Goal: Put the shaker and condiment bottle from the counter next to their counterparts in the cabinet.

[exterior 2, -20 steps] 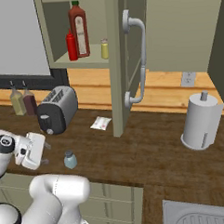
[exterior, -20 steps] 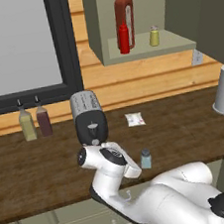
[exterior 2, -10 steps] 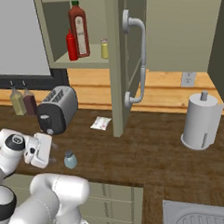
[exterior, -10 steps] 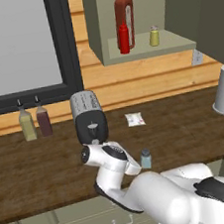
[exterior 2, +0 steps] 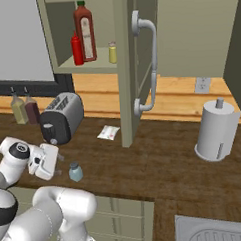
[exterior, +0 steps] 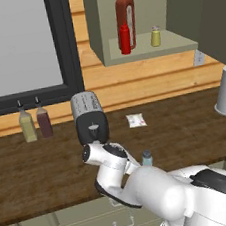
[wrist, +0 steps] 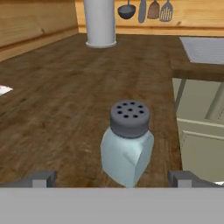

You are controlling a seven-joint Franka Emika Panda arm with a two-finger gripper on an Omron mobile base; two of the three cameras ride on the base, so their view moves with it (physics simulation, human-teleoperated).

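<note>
The shaker [wrist: 127, 144], pale blue-grey with a grey perforated cap, stands upright on the dark wood counter near its front edge [exterior: 147, 157] [exterior 2: 75, 171]. My gripper [wrist: 111, 179] is open and low over the counter just left of it [exterior 2: 56, 165]. Its fingertips [wrist: 41, 178] stand wide on either side of the shaker and do not touch it. The condiment bottle [exterior: 124, 39] [exterior 2: 77, 48], small and red, stands on the cabinet shelf [exterior: 147, 51] [exterior 2: 84, 68]. It is beside the tall dark-red bottle [exterior: 126, 15] [exterior 2: 85, 31], with the yellow shaker [exterior: 155, 37] [exterior 2: 112, 53] to the right.
A toaster [exterior: 89, 118] [exterior 2: 62, 118] stands just behind my hand. Two bottles [exterior: 35, 124] stand by the window. A paper packet [exterior 2: 109, 132] lies on the counter. The open cabinet door [exterior 2: 127, 67] juts out above it. A paper towel roll [exterior 2: 216, 132] and the sink [exterior 2: 213, 230] are to the right.
My hand has moved right along the counter, closer to the shaker, with the jaws staying open. The shaker and the shelf items have not moved.
</note>
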